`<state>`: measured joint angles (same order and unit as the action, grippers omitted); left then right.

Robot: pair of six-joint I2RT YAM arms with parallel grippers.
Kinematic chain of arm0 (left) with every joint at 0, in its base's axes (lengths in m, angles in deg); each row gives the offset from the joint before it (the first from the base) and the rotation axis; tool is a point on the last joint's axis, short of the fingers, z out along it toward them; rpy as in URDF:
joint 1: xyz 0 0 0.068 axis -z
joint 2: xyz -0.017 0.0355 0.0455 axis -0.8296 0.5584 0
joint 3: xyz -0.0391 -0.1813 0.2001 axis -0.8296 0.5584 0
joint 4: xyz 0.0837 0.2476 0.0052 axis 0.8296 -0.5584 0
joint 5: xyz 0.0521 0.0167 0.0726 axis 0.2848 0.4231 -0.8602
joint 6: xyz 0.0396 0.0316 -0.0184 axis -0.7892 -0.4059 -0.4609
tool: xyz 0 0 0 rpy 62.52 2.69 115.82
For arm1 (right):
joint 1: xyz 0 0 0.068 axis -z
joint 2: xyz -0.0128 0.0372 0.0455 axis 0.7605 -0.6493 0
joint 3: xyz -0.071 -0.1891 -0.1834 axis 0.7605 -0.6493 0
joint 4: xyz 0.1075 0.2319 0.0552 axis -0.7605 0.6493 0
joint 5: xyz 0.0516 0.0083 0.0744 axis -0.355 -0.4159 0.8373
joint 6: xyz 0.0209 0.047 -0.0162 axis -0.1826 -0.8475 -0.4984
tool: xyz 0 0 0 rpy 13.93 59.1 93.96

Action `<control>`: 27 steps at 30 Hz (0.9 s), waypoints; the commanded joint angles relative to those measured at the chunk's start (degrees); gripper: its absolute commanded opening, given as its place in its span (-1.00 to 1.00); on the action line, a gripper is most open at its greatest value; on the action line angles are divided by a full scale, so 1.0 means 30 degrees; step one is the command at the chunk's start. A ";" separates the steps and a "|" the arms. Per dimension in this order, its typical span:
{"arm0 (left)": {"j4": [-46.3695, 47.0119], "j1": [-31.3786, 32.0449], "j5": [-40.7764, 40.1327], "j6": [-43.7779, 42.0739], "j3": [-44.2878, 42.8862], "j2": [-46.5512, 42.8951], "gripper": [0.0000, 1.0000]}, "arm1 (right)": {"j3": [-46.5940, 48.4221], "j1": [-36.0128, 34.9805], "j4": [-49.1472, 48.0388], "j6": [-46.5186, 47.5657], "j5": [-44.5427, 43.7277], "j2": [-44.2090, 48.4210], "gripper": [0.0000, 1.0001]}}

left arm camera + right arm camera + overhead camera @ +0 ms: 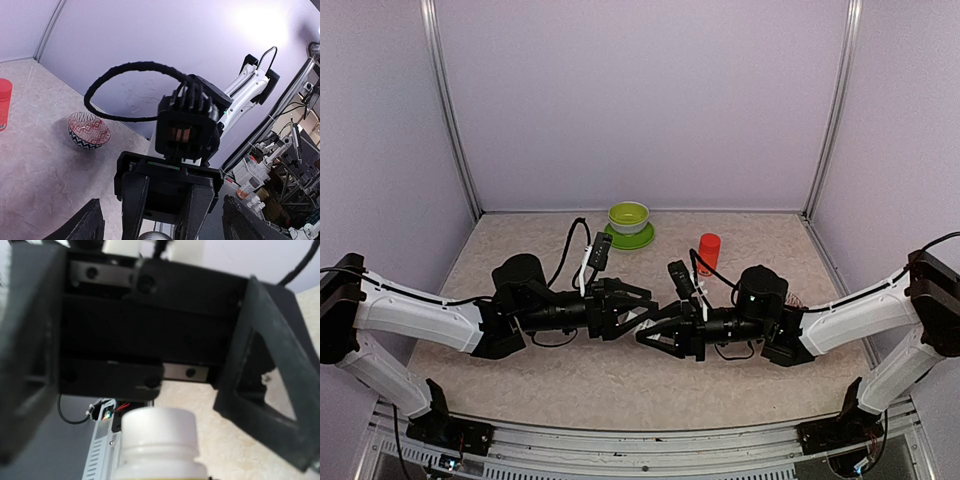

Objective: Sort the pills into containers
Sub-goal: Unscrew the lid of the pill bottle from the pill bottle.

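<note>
The desk (520, 380) carries both arms, which meet at its middle: the left arm (420, 315) reaches in from 9 o'clock, the right arm (860, 315) from 3 o'clock. The left claw (638, 308) is spread wide and grips nothing. The right claw (652, 328) faces it and seems to pinch a white bottle (157, 440), its cap apparently on. A lime bowl (629, 216) sits at 12 o'clock, a patterned bowl (89, 130) lies close to a wall, and a red bottle (709, 250) stands at 1 o'clock. I can't find the containers in any view; perhaps the arms hide them. No loose pills show either. To my eye the sorting has not begun: the white bottle needs opening and every pill is left to place.
</note>
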<state>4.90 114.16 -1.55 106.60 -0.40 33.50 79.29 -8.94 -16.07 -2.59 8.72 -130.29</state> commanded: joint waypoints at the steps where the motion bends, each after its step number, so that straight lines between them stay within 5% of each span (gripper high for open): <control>1: 0.0819 0.0227 0.0191 -0.0173 -0.0641 0.0057 0.58 | 0.0594 -0.0261 -0.1066 -0.1032 -0.0902 -0.0602 -0.61; 27: -0.0221 0.0348 -0.0473 -0.1002 -0.0172 -0.0726 0.52 | -0.1052 -0.0032 -0.1407 -0.1430 -0.4574 0.0369 -0.60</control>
<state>3.74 114.71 -3.32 104.98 -0.94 33.17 77.83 -9.58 -20.24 -6.46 -0.89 -130.90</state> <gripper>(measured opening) 0.761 0.330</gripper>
